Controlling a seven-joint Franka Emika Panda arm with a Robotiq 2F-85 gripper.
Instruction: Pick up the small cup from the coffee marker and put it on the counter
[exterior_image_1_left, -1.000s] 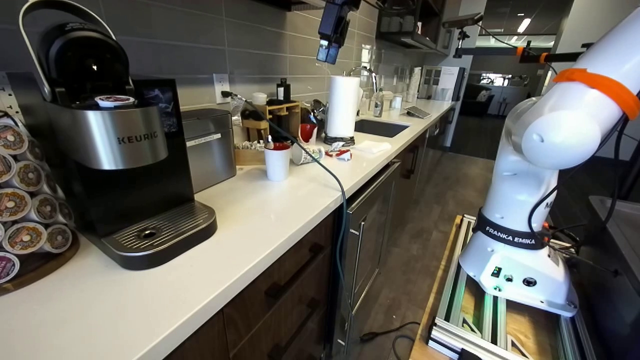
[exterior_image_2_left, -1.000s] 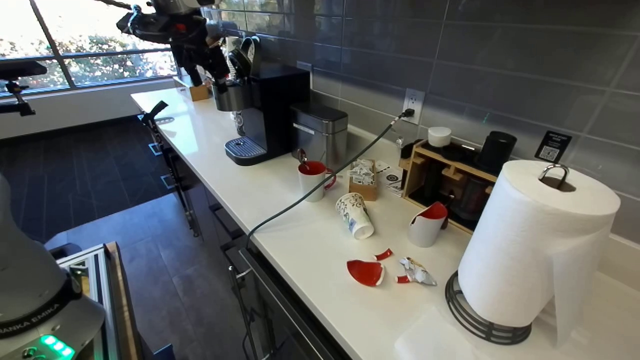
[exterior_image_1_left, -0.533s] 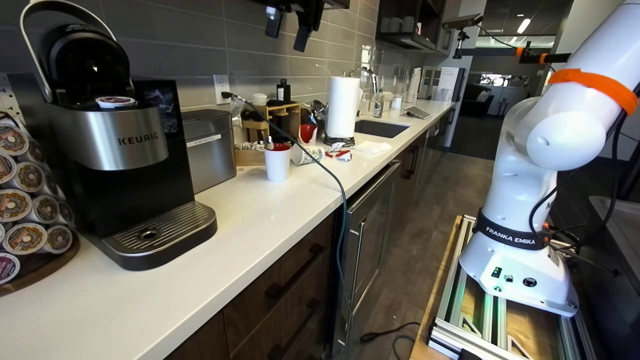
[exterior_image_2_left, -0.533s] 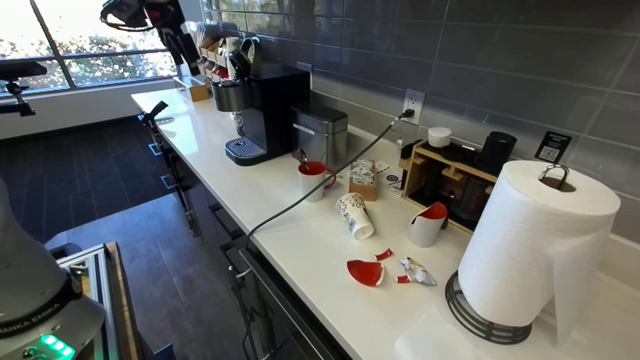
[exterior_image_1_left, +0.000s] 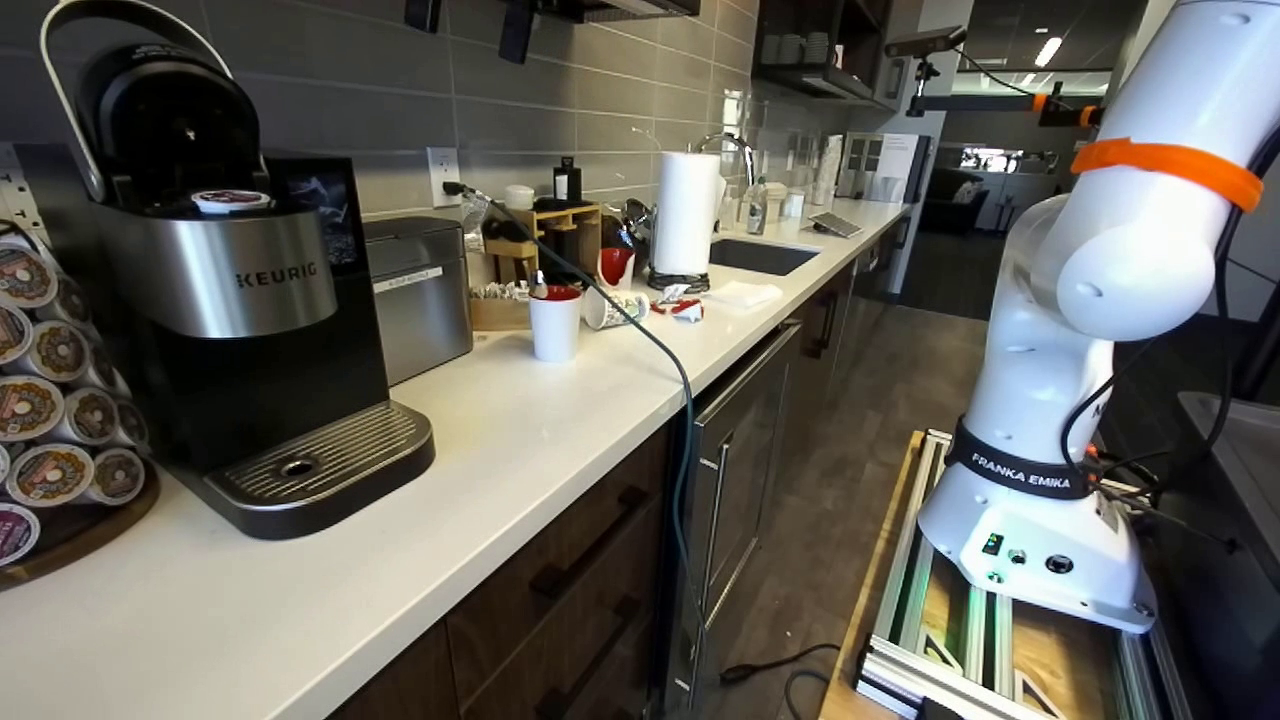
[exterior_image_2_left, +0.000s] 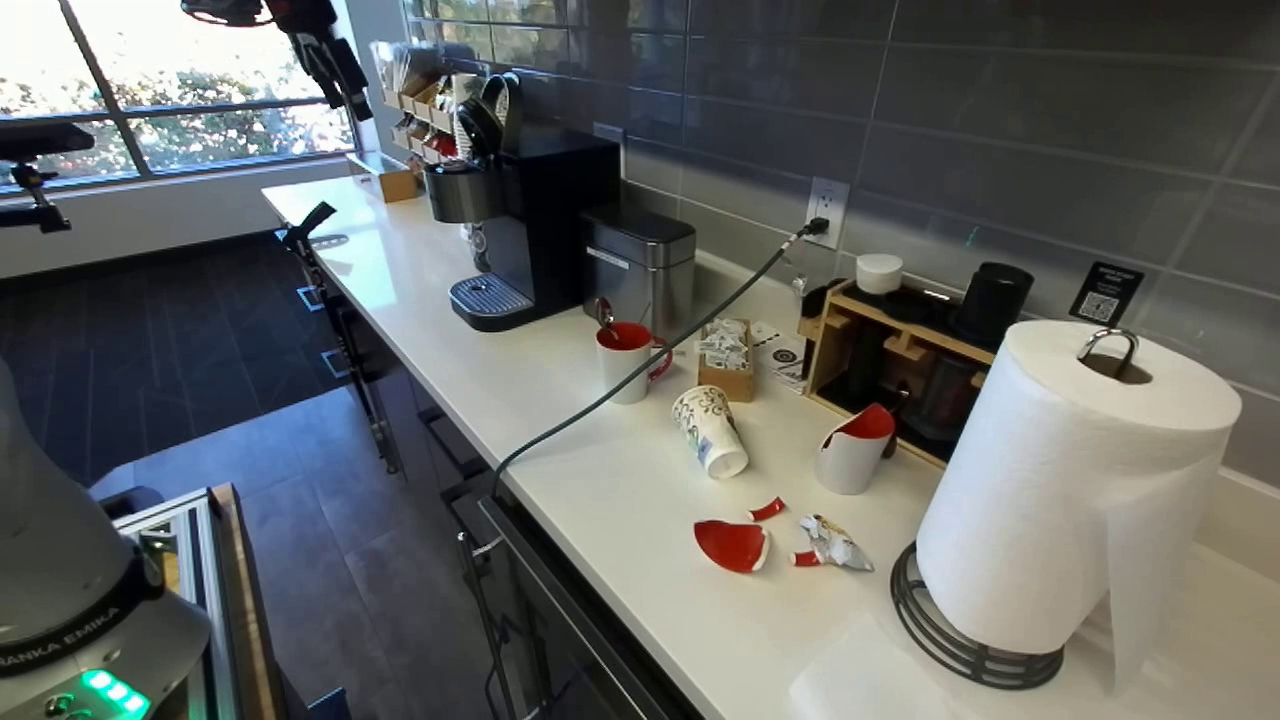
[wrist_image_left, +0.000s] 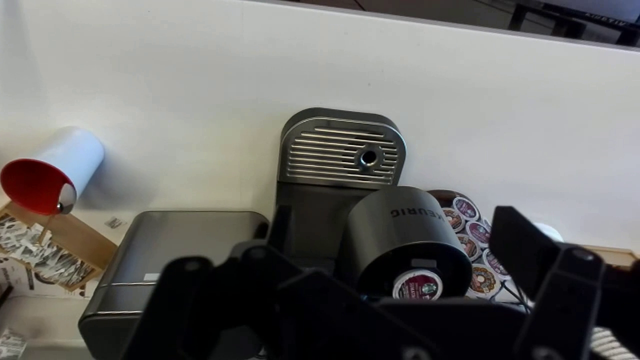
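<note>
1. The counter (exterior_image_1_left: 520, 430) runs long and off-white down the room, dark drawers (exterior_image_1_left: 500, 600) under its straight front edge.
2. Across from it stands the white arm (exterior_image_1_left: 1040, 400), an orange band (exterior_image_1_left: 1170, 165) wrapped around it.
3. On the counter I see the coffee machine (exterior_image_1_left: 230, 285), black and brushed silver, KEURIG on its front, its head (exterior_image_1_left: 170, 110) raised.
4. Just beside that sits the lidded grey box (exterior_image_1_left: 420, 300).
5. Up in the air, well above counter height, hangs the gripper (wrist_image_left: 392, 217). Its fingers (wrist_image_left: 517, 245) are spread wide; in the wrist view they show on either side of the machine's silver front.
6. A white mug (exterior_image_1_left: 555, 330), red inside, stands upright on the counter with a spoon (exterior_image_2_left: 604, 312) leaning in it.
7. Farther from the machine, a patterned paper cup (exterior_image_2_left: 712, 432) lies on its side.
8. Near that, a curved red piece (exterior_image_2_left: 731, 546) lies loose.
9. The small cup (wrist_image_left: 418, 285), a pod with a white rim and a dark red top, sits in the coffee machine, just below the raised head and apart from the fingers.
</note>
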